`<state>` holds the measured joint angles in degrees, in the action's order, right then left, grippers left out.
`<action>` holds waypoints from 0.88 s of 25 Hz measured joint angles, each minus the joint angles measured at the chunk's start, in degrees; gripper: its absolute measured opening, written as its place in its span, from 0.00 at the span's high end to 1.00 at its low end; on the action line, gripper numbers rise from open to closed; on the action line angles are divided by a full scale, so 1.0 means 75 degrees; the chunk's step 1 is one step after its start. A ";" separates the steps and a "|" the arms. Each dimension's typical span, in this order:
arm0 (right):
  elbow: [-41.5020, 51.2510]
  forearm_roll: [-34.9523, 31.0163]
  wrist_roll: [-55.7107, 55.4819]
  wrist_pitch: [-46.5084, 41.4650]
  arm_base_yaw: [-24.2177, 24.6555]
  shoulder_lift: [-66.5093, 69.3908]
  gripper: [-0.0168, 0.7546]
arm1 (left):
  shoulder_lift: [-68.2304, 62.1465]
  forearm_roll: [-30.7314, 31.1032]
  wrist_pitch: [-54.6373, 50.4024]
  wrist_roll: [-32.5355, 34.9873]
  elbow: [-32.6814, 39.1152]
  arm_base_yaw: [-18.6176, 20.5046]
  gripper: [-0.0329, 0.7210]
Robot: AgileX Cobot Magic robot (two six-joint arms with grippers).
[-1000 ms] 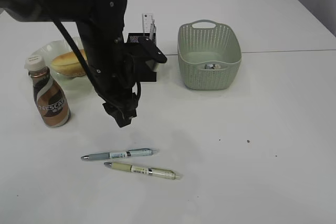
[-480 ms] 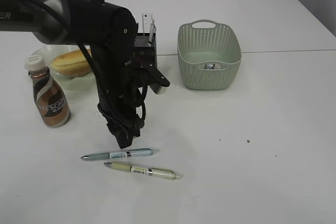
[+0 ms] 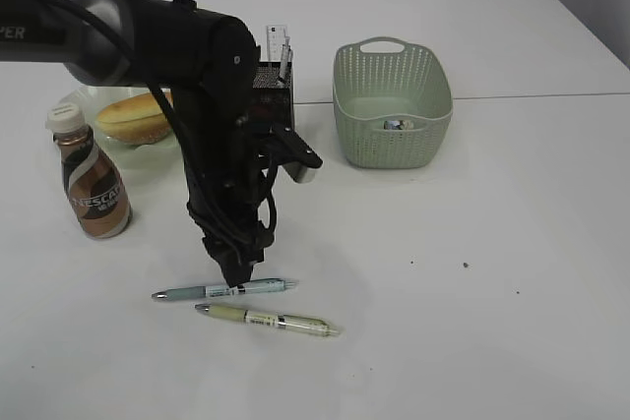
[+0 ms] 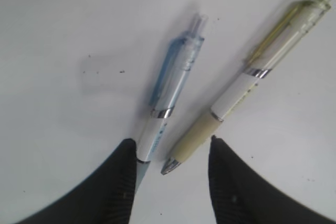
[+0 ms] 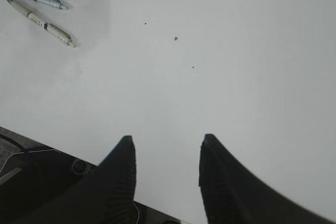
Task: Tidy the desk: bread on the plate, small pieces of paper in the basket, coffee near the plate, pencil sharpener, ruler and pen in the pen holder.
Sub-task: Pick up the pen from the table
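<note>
Two pens lie side by side on the desk [image 3: 472,272]: a blue pen [image 3: 224,290] [image 4: 173,85] and a beige pen [image 3: 268,320] [image 4: 252,77]. My left gripper [image 3: 236,277] [image 4: 171,141] points down right over the blue pen, open and holding nothing. Its left finger covers the blue pen's lower end, and the beige pen's tip lies between the fingers. The right gripper [image 5: 167,137] hangs open over bare desk. The bread [image 3: 133,117] rests on the plate [image 3: 94,93], with the coffee [image 3: 91,179] in front. The ruler [image 3: 277,46] stands in the pen holder [image 3: 271,81]. Paper [image 3: 396,125] lies in the basket [image 3: 392,105]. The pencil sharpener is out of view.
My left arm's black body [image 3: 197,76] stands in front of the pen holder and close to the plate. A seam line [image 3: 551,96] crosses the desk behind the basket. In the right wrist view both pens [image 5: 42,22] appear far off at the top left.
My left arm has come down and forward, from beside the pen holder to just above the blue pen. Its jaws stay equally open. The pens have not moved.
</note>
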<state>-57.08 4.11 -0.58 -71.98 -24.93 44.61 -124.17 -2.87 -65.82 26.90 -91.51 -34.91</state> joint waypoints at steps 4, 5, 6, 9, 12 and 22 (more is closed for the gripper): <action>0.0000 0.0000 0.0000 0.0000 0.0000 0.0000 0.59 | 0.0000 -0.0026 -0.0049 0.0100 0.0000 0.0000 0.52; 0.0000 0.0000 0.0000 0.0000 0.0000 0.0000 0.59 | 0.0000 -0.0026 -0.0049 0.0104 0.0000 0.0000 0.52; 0.0000 0.0000 0.0000 0.0000 0.0000 0.0000 0.59 | 0.0000 -0.0026 -0.0049 0.0131 0.0000 0.0000 0.52; 0.0000 0.0000 0.0000 0.0000 0.0000 0.0000 0.59 | 0.0000 -0.0026 -0.0049 0.0176 0.0000 0.0000 0.52; 0.0000 0.0000 0.0000 0.0000 0.0000 0.0000 0.59 | -0.0080 -0.0026 -0.0049 0.0207 -0.0017 0.0000 0.52; 0.0000 0.0000 0.0000 0.0000 0.0000 0.0000 0.59 | -0.0483 -0.0023 0.0103 0.0224 -0.0017 -0.0138 0.52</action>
<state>-57.08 4.11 -0.58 -71.98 -24.93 44.61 -127.79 -3.05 -65.04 28.58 -91.64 -35.94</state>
